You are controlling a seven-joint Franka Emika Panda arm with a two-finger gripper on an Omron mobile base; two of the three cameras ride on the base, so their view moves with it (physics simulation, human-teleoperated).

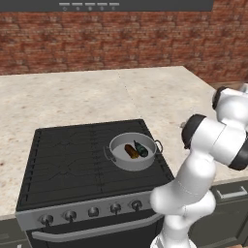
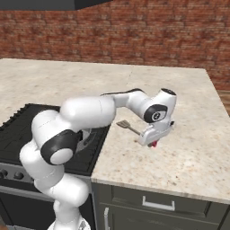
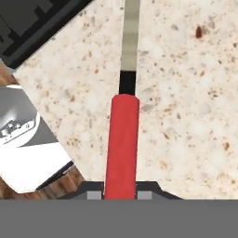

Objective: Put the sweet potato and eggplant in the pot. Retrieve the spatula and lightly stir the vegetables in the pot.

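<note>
A: Gripper (image 2: pixel 152 143) first, since it sits nearest the front edge of the counter (image 2: pixel 188 134). How does it stand?

B: Down on the stone top, to the right of the stove (image 1: pixel 72 155). In the hand view the red handle of the spatula (image 3: pixel 122 139) runs straight up from between the two finger tips (image 3: pixel 94 195), and the jaws are drawn together on it.

A: So it is clamped on the handle?

B: Yes, closed on the spatula. One spatula only. From the right base view a little red shows under the hand, and the thin shaft and flat slotted blade (image 2: pixel 124 124) stick out to the left, toward the stove's right edge, low over the counter. I cannot tell if the blade touches the stone.

A: Farther back, then. The pot?

B: One pot (image 1: pixel 133 151), grey with two loop handles, on the stove's right half, near its right edge and about midway between front and back.

A: What lies in it?

B: Two vegetables, side by side on the pale bottom: one sweet potato (image 1: pixel 130 151), orange-brown, on the left, and one eggplant (image 1: pixel 141 149), near-black, just to its right. They are close together; whether they touch I cannot tell.

A: And the stove front?

B: Five knobs (image 1: pixel 93 211) in a row along it.
</note>
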